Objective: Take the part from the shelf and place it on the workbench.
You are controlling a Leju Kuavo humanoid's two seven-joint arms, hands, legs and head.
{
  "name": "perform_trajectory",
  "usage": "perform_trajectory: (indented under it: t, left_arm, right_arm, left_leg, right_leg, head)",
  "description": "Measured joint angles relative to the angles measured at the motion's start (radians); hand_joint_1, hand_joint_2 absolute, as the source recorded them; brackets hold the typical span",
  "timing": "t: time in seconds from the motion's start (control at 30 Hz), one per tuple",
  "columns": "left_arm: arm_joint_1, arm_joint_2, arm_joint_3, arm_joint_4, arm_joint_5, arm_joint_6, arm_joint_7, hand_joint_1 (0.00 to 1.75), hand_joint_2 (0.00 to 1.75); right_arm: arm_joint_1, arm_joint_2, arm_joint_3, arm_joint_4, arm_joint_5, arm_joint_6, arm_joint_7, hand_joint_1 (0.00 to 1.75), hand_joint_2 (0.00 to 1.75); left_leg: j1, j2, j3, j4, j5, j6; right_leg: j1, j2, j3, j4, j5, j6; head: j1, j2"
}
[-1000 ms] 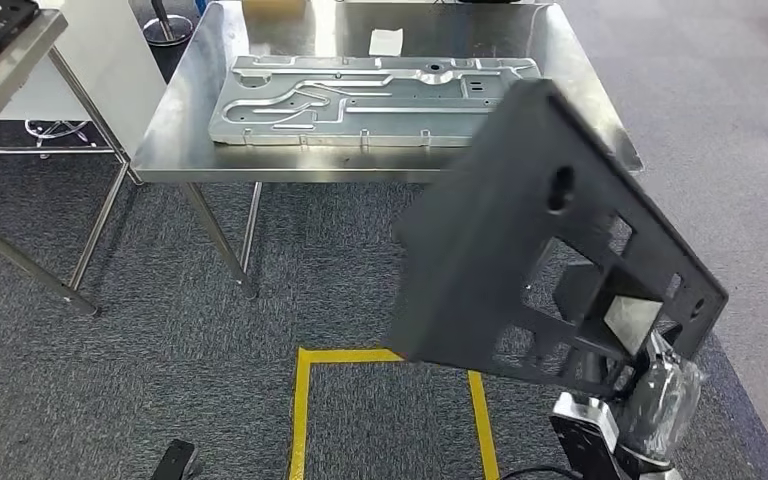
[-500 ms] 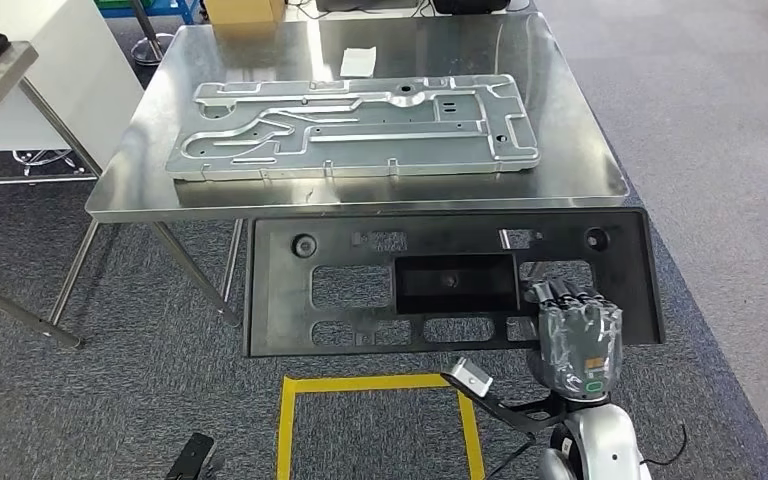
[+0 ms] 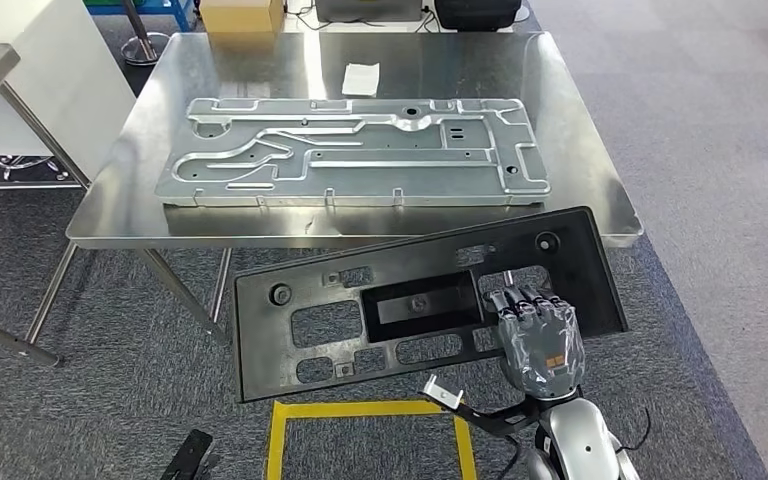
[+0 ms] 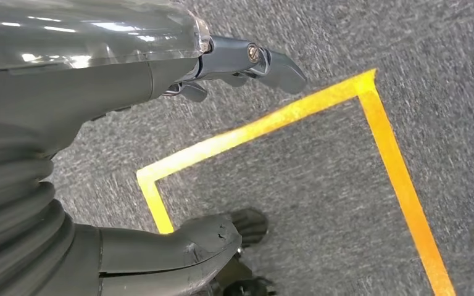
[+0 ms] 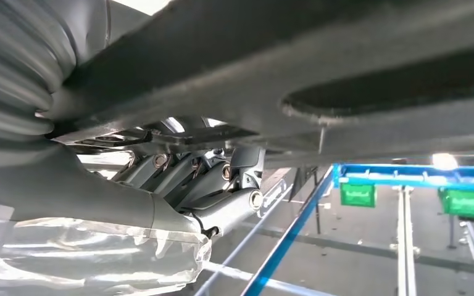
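Before workbench (image 3: 600,190): part (image 3: 290,340) (right hand (image 3: 538,338), seemingly)

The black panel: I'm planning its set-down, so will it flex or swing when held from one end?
The black panel probably stays stiff: it spans wide without visible sag. Gripped off-centre by the right hand, it already tilts, so it may swing. Many cutouts suggest it is light.

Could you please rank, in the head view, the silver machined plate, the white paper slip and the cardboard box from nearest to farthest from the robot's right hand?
From the right hand, which holds the black panel:
1. Silver machined plate, lying on the near half of the workbench.
2. White paper slip, beyond the plate toward the back.
3. Cardboard box, behind the table's far left edge.
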Motion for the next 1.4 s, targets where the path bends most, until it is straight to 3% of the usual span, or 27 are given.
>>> perform_trajectory:
  t: [0.03, 0.1, 0.17, 0.2, 0.27, 0.33, 0.37, 0.43, 0.5, 0.53, 0.57, 0.63, 0.67, 0.7, 0.77, 0.8, 0.87, 0.93, 1.0, 1.03, 1.07, 1.1, 1.17, 1.2, 1.3, 1.37, 1.4]
  left_arm:
    - [0.0, -0.001, -0.001, 0.0, 0.0, 0.0, 0.001, 0.0, 1.75]
    - [0.0, -0.003, -0.004, 0.0, 0.0, -0.001, 0.002, 0.0, 1.75]
    - [-0.001, -0.003, -0.008, 0.0, 0.0, -0.001, 0.004, 0.0, 1.75]
    - [-0.001, -0.003, -0.01, 0.0, 0.0, -0.001, 0.006, 0.0, 1.75]
    - [-0.002, -0.003, -0.013, 0.0, 0.0, -0.001, 0.008, 0.0, 1.75]
    - [-0.004, -0.003, -0.015, 0.0, 0.001, -0.001, 0.009, 0.0, 1.75]
    - [-0.004, -0.003, -0.016, 0.0, 0.002, -0.001, 0.009, 0.0, 1.75]
    - [-0.001, -0.003, -0.016, 0.0, 0.003, 0.0, 0.011, 0.0, 1.75]
    - [0.004, -0.002, -0.017, 0.0, 0.003, 0.002, 0.013, 0.0, 1.75]
    - [0.007, -0.002, -0.017, 0.0, 0.004, 0.002, 0.013, 0.0, 1.75]
    - [0.008, -0.002, -0.017, 0.0, 0.004, 0.002, 0.013, 0.0, 1.75]
    - [0.014, 0.001, -0.017, 0.0, 0.004, 0.002, 0.013, 0.0, 1.75]
    - [0.016, 0.002, -0.017, 0.001, 0.005, 0.003, 0.013, 0.0, 1.75]
    - [0.017, 0.004, -0.017, 0.001, 0.005, 0.003, 0.013, 0.0, 1.75]
    - [0.014, 0.005, -0.018, 0.001, 0.006, 0.004, 0.013, 0.0, 1.75]
    - [0.011, 0.006, -0.018, 0.001, 0.006, 0.004, 0.012, 0.0, 1.75]
    - [0.007, 0.006, -0.019, 0.001, 0.006, 0.004, 0.011, 0.0, 1.75]
    - [0.006, 0.006, -0.019, 0.001, 0.006, 0.004, 0.011, 0.0, 1.75]
    - [0.007, 0.006, -0.019, 0.001, 0.006, 0.007, 0.011, 0.0, 1.75]
    - [0.007, 0.006, -0.019, 0.001, 0.006, 0.01, 0.011, 0.0, 1.75]
    - [0.007, 0.006, -0.019, 0.001, 0.006, 0.014, 0.012, 0.0, 1.75]
    - [0.008, 0.005, -0.02, 0.001, 0.005, 0.018, 0.013, 0.0, 1.75]
    - [0.006, 0.005, -0.021, 0.001, 0.004, 0.024, 0.016, 0.0, 1.75]
    - [0.004, 0.005, -0.021, 0.001, 0.003, 0.025, 0.017, 0.0, 1.75]
    - [-0.007, 0.004, -0.026, 0.001, -0.001, 0.031, 0.021, 0.0, 1.75]
    - [-0.012, 0.003, -0.032, 0.001, -0.001, 0.033, 0.024, 0.0, 1.75]
    - [-0.014, 0.003, -0.035, 0.001, -0.001, 0.033, 0.025, 0.0, 1.75]
  right_arm:
    - [-0.001, -0.003, 0.002, 0.005, 0.0, 0.0, 0.0, 1.75, 1.75]
    - [-0.006, -0.009, 0.006, 0.013, 0.0, -0.001, 0.0, 1.75, 1.75]
    - [-0.014, -0.014, 0.008, 0.022, 0.0, -0.001, 0.001, 1.75, 1.75]
    - [-0.017, -0.016, 0.009, 0.026, 0.0, -0.002, 0.003, 1.75, 1.75]
    - [-0.022, -0.02, 0.01, 0.032, 0.0, -0.005, 0.006, 1.75, 1.75]
    - [-0.027, -0.023, 0.01, 0.037, 0.0, -0.009, 0.01, 1.75, 1.75]
    - [-0.028, -0.023, 0.01, 0.039, 0.0, -0.012, 0.012, 1.75, 1.75]
    - [-0.028, -0.024, 0.01, 0.045, 0.0, -0.017, 0.015, 1.75, 1.75]
    - [-0.025, -0.024, 0.01, 0.051, 0.0, -0.02, 0.017, 1.75, 1.75]
    - [-0.023, -0.024, 0.01, 0.055, 0.0, -0.021, 0.017, 1.75, 1.75]
    - [-0.023, -0.024, 0.01, 0.057, 0.0, -0.023, 0.017, 1.75, 1.75]
    - [-0.023, -0.025, 0.007, 0.061, 0.0, -0.03, 0.017, 1.75, 1.75]
    - [-0.023, -0.025, 0.005, 0.062, -0.001, -0.034, 0.017, 1.75, 1.75]
    - [-0.023, -0.026, 0.002, 0.064, -0.002, -0.036, 0.017, 1.75, 1.75]
    - [-0.024, -0.027, -0.006, 0.065, -0.008, -0.038, 0.015, 1.75, 1.75]
    - [-0.026, -0.028, -0.01, 0.064, -0.012, -0.038, 0.014, 1.75, 1.75]
    - [-0.03, -0.028, -0.017, 0.065, -0.02, -0.041, 0.011, 1.75, 1.75]
    - [-0.031, -0.029, -0.023, 0.067, -0.026, -0.044, 0.01, 1.75, 1.75]
    - [-0.03, -0.03, -0.029, 0.071, -0.033, -0.045, 0.007, 1.75, 1.75]
    - [-0.03, -0.031, -0.033, 0.074, -0.036, -0.046, 0.004, 1.75, 1.75]
    - [-0.031, -0.031, -0.036, 0.077, -0.039, -0.046, 0.0, 1.75, 1.75]
    - [-0.033, -0.031, -0.04, 0.08, -0.043, -0.046, -0.003, 1.75, 1.75]
    - [-0.043, -0.032, -0.046, 0.09, -0.051, -0.045, -0.008, 1.75, 1.75]
    - [-0.052, -0.032, -0.048, 0.096, -0.056, -0.042, -0.011, 1.75, 1.75]
    - [-0.099, -0.033, -0.055, 0.117, -0.077, -0.027, -0.023, 1.75, 1.75]
    - [-0.141, -0.032, -0.059, 0.14, -0.102, -0.009, -0.032, 1.75, 1.75]
    - [-0.162, -0.029, -0.06, 0.153, -0.119, 0.001, -0.037, 1.75, 1.75]
  left_leg:
    - [0.004, -0.002, 0.015, 0.0, -0.012, -0.005]
    - [0.009, -0.003, 0.044, 0.002, -0.038, -0.018]
    - [0.009, -0.004, 0.063, -0.002, -0.062, -0.033]
    - [0.008, -0.004, 0.071, 0.003, -0.066, -0.042]
    - [0.009, -0.002, 0.078, 0.021, -0.059, -0.058]
    - [0.012, 0.003, 0.05, 0.093, -0.054, -0.065]
    - [0.013, 0.006, 0.015, 0.148, -0.068, -0.067]
    - [0.012, 0.007, -0.07, 0.255, -0.125, -0.068]
    - [0.01, 0.007, -0.125, 0.28, -0.17, -0.066]
    - [0.009, 0.007, -0.134, 0.251, -0.162, -0.06]
    - [0.006, 0.008, -0.132, 0.198, -0.124, -0.052]
    - [-0.003, 0.008, -0.122, 0.088, -0.008, -0.032]
    - [-0.009, 0.008, -0.115, 0.055, 0.032, -0.026]
    - [-0.013, 0.007, -0.111, 0.039, 0.05, -0.021]
    - [-0.014, 0.006, -0.088, 0.027, 0.042, -0.011]
    - [-0.012, 0.005, -0.073, 0.019, 0.039, -0.005]
    - [-0.008, 0.004, -0.041, 0.008, 0.028, 0.005]
    - [-0.008, 0.004, -0.018, 0.004, 0.011, 0.009]
    - [-0.007, 0.001, 0.007, 0.004, -0.01, 0.007]
    - [-0.006, -0.001, 0.023, 0.004, -0.023, 0.004]
    - [-0.004, -0.003, 0.041, 0.004, -0.037, 0.0]
    - [-0.004, -0.005, 0.055, 0.004, -0.051, -0.005]
    - [-0.005, -0.008, 0.076, 0.007, -0.079, -0.017]
    - [-0.006, -0.009, 0.083, 0.008, -0.087, -0.023]
    - [-0.006, -0.007, 0.082, 0.031, -0.084, -0.04]
    - [-0.004, -0.002, 0.036, 0.113, -0.088, -0.048]
    - [-0.002, 0.001, -0.002, 0.173, -0.106, -0.052]
  right_leg:
    - [-0.005, -0.002, -0.002, -0.04, 0.021, 0.005]
    - [-0.013, -0.01, 0.017, -0.164, 0.129, 0.015]
    - [-0.012, -0.019, 0.034, -0.235, 0.202, 0.007]
    - [-0.011, -0.02, 0.039, -0.245, 0.21, -0.003]
    - [-0.009, -0.014, 0.058, -0.249, 0.204, -0.029]
    - [-0.007, -0.012, 0.081, -0.253, 0.197, -0.048]
    - [-0.005, -0.011, 0.09, -0.255, 0.19, -0.054]
    - [0.0, -0.009, 0.107, -0.255, 0.171, -0.061]
    - [0.006, -0.006, 0.131, -0.255, 0.149, -0.064]
    - [0.009, -0.005, 0.146, -0.255, 0.137, -0.064]
    - [0.011, -0.005, 0.16, -0.255, 0.125, -0.064]
    - [0.015, -0.003, 0.184, -0.254, 0.102, -0.059]
    - [0.015, -0.001, 0.192, -0.255, 0.091, -0.054]
    - [0.014, 0.001, 0.199, -0.252, 0.085, -0.048]
    - [0.012, 0.002, 0.204, -0.233, 0.088, -0.034]
    - [0.011, 0.001, 0.195, -0.203, 0.097, -0.028]
    - [0.009, -0.001, 0.139, -0.109, 0.098, -0.019]
    - [0.006, -0.002, 0.057, -0.012, 0.053, -0.012]
    - [0.001, -0.003, -0.003, 0.011, -0.001, -0.006]
    - [-0.001, -0.003, -0.016, -0.015, -0.001, -0.003]
    - [-0.002, -0.003, -0.019, -0.062, 0.028, -0.001]
    - [-0.002, -0.004, -0.015, -0.122, 0.092, -0.001]
    - [0.002, -0.004, -0.008, -0.208, 0.214, -0.013]
    - [0.004, -0.003, -0.007, -0.225, 0.248, -0.023]
    - [0.004, -0.001, 0.007, -0.234, 0.244, -0.049]
    - [0.001, -0.002, 0.025, -0.244, 0.237, -0.062]
    - [0.002, -0.001, 0.031, -0.246, 0.232, -0.066]
  head:
    - [0.0, 0.0]
    - [0.002, 0.0]
    - [0.003, 0.0]
    - [0.004, 0.0]
    - [0.002, 0.0]
    - [-0.002, 0.0]
    - [-0.005, 0.0]
    - [-0.009, 0.0]
    - [-0.011, 0.0]
    - [-0.012, 0.0]
    - [-0.013, 0.0]
    - [-0.013, 0.0]
    - [-0.014, 0.0]
    - [-0.014, 0.0]
    - [-0.016, 0.0]
    - [-0.015, 0.0]
    - [-0.012, 0.0]
    - [-0.01, 0.0]
    - [-0.01, 0.0]
    - [-0.01, 0.0]
    - [-0.01, 0.0]
    - [-0.009, 0.0]
    - [-0.01, 0.0]
    - [-0.01, 0.0]
    - [-0.011, 0.0]
    - [-0.015, 0.0]
    - [-0.016, 0.0]
